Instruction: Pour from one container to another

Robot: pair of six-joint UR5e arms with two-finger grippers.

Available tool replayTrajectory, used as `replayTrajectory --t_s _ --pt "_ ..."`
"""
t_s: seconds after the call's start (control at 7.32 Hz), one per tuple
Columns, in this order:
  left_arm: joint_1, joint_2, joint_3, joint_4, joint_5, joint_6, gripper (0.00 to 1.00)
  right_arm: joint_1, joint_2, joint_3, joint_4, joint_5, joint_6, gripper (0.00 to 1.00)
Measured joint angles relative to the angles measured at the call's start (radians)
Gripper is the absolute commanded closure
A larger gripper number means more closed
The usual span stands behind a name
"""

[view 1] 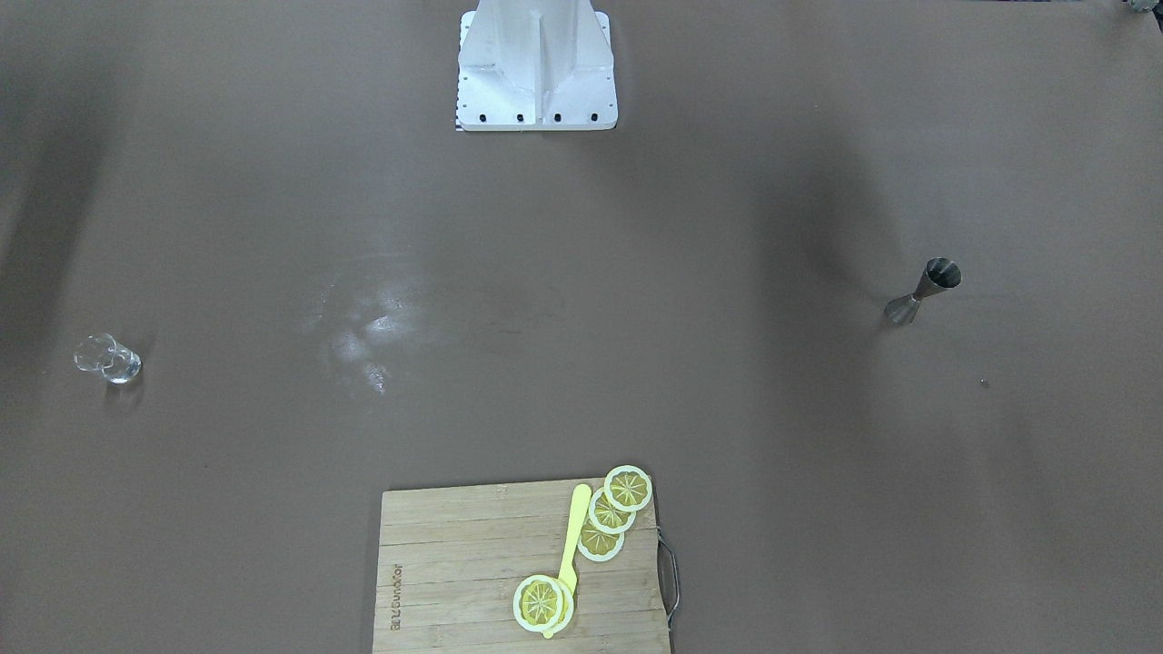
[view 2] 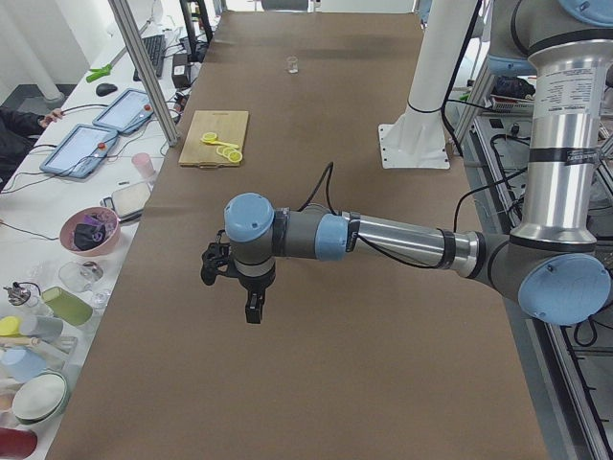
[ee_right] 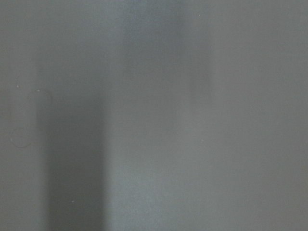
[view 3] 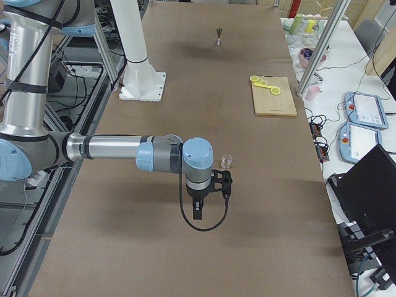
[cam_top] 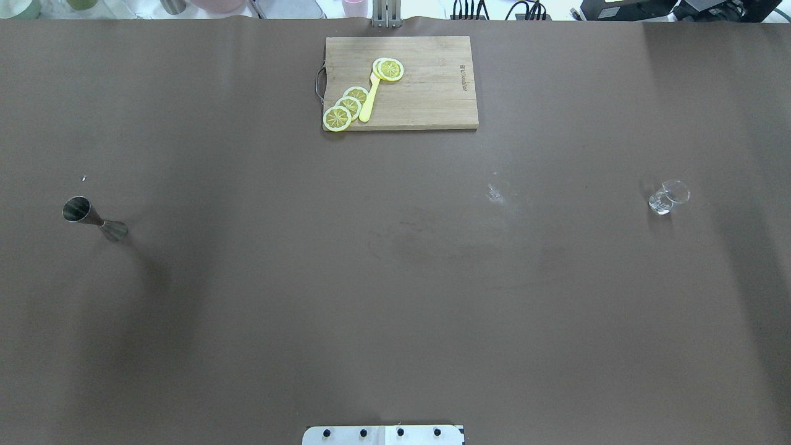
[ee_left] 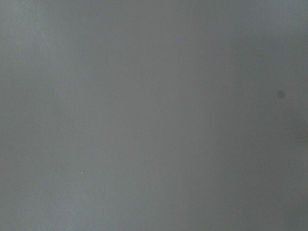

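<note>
The steel jigger (cam_top: 94, 219) stands upright on the table's left side, also seen in the front view (view 1: 922, 292) and far off in the right-side view (view 3: 218, 38). The clear glass cup (cam_top: 667, 198) stands on the table's right side (view 1: 108, 359), small and distant in the left-side view (view 2: 292, 64). My left gripper (view 2: 251, 309) hangs over the table, pointing down. My right gripper (view 3: 197, 211) also points down, short of the cup (view 3: 227, 161). Both show only in the side views, so I cannot tell if they are open or shut. The wrist views show only bare brown table.
A wooden cutting board (cam_top: 432, 93) lies at the table's far middle edge, with lemon slices (cam_top: 347, 106) and a yellow knife (cam_top: 369, 99) on it. The robot's white base (view 1: 536, 73) stands at the near edge. Cups, bowls and tablets sit on a side bench (view 2: 91, 230).
</note>
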Motion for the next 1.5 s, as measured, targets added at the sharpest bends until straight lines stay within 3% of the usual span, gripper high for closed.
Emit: replayTrajectory --t_s 0.55,1.09,1.5 --pt "0.001 -0.017 0.004 -0.022 -0.039 -0.024 0.02 0.000 0.001 0.000 0.000 0.000 0.000 0.00" --pt "0.004 -0.050 0.003 -0.171 -0.031 -0.127 0.02 0.000 0.000 -0.001 -0.001 0.000 0.000 0.00" --pt "0.010 -0.092 -0.014 -0.212 0.001 -0.205 0.02 0.000 0.000 -0.001 0.000 0.000 -0.006 0.00"
